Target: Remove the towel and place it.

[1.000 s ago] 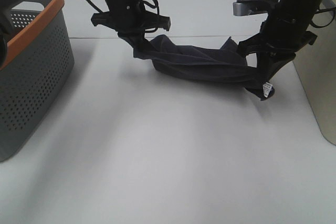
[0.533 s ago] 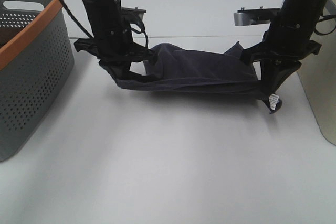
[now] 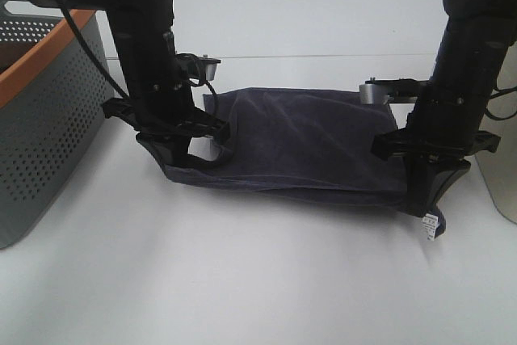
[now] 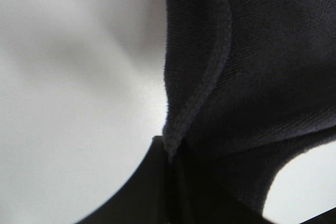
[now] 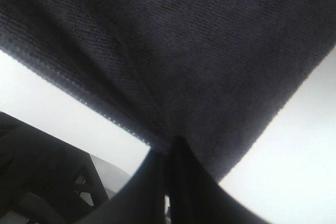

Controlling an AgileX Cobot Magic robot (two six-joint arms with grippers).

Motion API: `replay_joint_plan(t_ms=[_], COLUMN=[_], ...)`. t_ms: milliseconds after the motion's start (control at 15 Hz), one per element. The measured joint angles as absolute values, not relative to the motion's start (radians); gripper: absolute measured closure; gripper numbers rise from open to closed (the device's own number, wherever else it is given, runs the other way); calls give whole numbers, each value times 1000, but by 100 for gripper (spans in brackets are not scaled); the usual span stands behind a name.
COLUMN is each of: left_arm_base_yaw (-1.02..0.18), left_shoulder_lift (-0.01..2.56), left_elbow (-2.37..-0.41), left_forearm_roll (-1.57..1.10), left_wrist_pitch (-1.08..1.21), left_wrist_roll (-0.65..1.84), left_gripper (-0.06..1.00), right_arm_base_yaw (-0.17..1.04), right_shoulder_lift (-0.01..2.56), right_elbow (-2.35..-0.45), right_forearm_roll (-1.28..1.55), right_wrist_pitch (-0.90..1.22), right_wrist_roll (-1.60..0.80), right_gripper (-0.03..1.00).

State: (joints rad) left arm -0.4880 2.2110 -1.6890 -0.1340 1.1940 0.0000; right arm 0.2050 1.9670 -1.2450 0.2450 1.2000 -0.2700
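Note:
The dark navy-purple towel [image 3: 299,143] hangs stretched between both grippers over the white table, its far part trailing back along the table. My left gripper [image 3: 174,169] is shut on the towel's left front corner. My right gripper [image 3: 422,199] is shut on the right front corner, with the small white tag [image 3: 431,226] dangling below it. In the left wrist view the hemmed edge of the towel [image 4: 210,72] runs into the shut jaws. In the right wrist view the towel [image 5: 173,51] covers the upper part of the frame and is pinched in the jaws.
A grey perforated basket with an orange rim [image 3: 48,111] stands at the left. A beige object [image 3: 505,159] stands at the right edge. The white table [image 3: 242,280] spreads toward the front.
Both grippers have moved toward the front with the towel, spreading it wider and flatter. The tag corner has come forward with the right gripper.

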Motion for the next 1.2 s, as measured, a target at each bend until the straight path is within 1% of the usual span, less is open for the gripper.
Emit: replay_joint_plan(t_ms=[600,1000,1067,1133,1200], left_arm_base_yaw=[-488,-487,-487,-487,-482], left_shoulder_lift=[2226,2259,2260,2260,2260], left_elbow=[-1688,-1683,-1683,-1683,-1683], left_forearm_roll=[-105,-104,-100,-100,-99], left_wrist_pitch=[1200,1204,1204,1204,1208], left_wrist_roll=[0,0,0,0,0], left_gripper=[94,94,94,94,82], right_arm_base_yaw=[205,205,205,205,202], right_shoulder_lift=[1968,2023,2023,2023,2023], right_elbow=[-1235,-1234,-1234,-1234,-1234], right_forearm_roll=[271,295,294,294,284], right_wrist_pitch=[1196,1202,1202,1202,1208], right_wrist_roll=[-275,-276,-276,-276,-269], right_gripper=[97,96,90,90,69])
